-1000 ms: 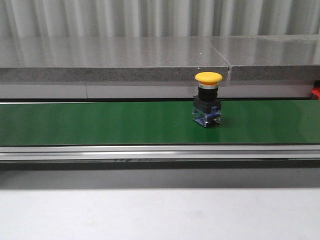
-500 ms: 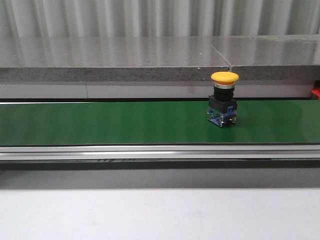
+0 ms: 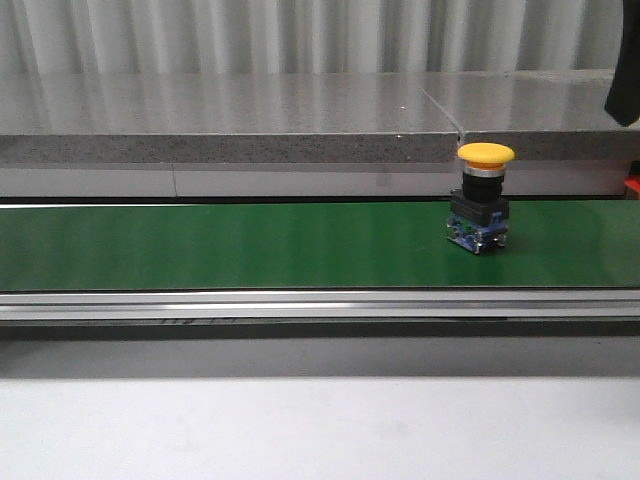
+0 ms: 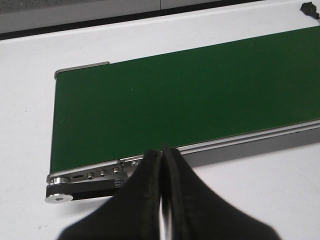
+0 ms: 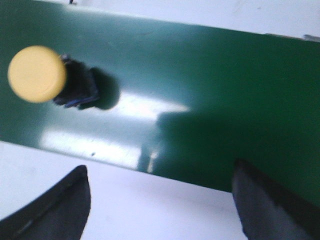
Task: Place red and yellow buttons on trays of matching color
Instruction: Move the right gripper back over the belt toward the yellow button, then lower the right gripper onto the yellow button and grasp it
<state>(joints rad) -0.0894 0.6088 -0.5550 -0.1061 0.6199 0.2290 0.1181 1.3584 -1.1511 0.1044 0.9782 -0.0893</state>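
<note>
A yellow button (image 3: 481, 205) with a black and blue base stands upright on the green belt (image 3: 250, 245), right of the middle. In the right wrist view the same yellow button (image 5: 37, 74) shows from above, off to one side of my right gripper (image 5: 160, 170). That gripper is open and empty above the belt's (image 5: 225, 90) edge. A dark part of the right arm (image 3: 622, 90) shows at the front view's upper right. My left gripper (image 4: 162, 152) is shut on nothing by the belt's (image 4: 175, 100) left end. The red button and the trays are out of view.
A grey stone ledge (image 3: 250, 120) runs behind the belt. A metal rail (image 3: 300, 305) borders the belt's near side, with white table (image 3: 300, 430) in front. A small red thing (image 3: 632, 186) shows at the right edge.
The yellow button has travelled to the right along the belt. A dark part of the right arm has come into the front view at the upper right.
</note>
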